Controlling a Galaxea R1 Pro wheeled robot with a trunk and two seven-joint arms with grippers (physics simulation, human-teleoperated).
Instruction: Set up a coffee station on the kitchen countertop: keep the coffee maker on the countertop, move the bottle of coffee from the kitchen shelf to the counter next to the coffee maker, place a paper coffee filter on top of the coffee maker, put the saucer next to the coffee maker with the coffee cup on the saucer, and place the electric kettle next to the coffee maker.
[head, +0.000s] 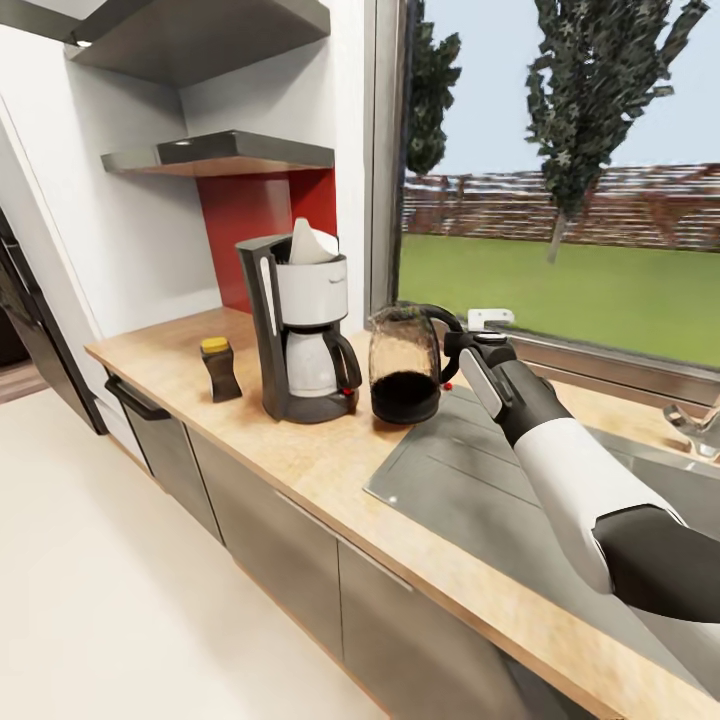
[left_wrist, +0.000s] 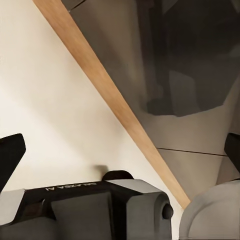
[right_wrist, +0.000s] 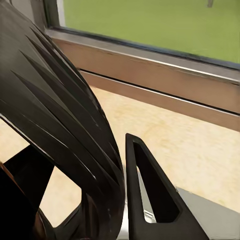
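The coffee maker (head: 300, 345) stands on the kitchen countertop (head: 180, 355), with the white paper coffee filter (head: 312, 243) on top of it. To its left stands the bottle of coffee (head: 220, 368). On its right the electric kettle (head: 403, 368) rests upright at the sink's corner. My right gripper (head: 462, 347) is shut on the kettle's black loop handle (right_wrist: 65, 120), with one finger (right_wrist: 150, 195) pressed beside it. My left gripper (left_wrist: 120, 150) hangs open and empty below the counter edge (left_wrist: 115, 105). The kitchen shelf (head: 220, 155) is bare. The saucer and coffee cup are out of view.
A steel sink with drainboard (head: 470, 470) lies right of the kettle, with a faucet (head: 698, 425) at the far right. A window sill (head: 600, 355) runs behind. Dark cabinet fronts (head: 280, 540) drop to a pale floor (head: 100, 560).
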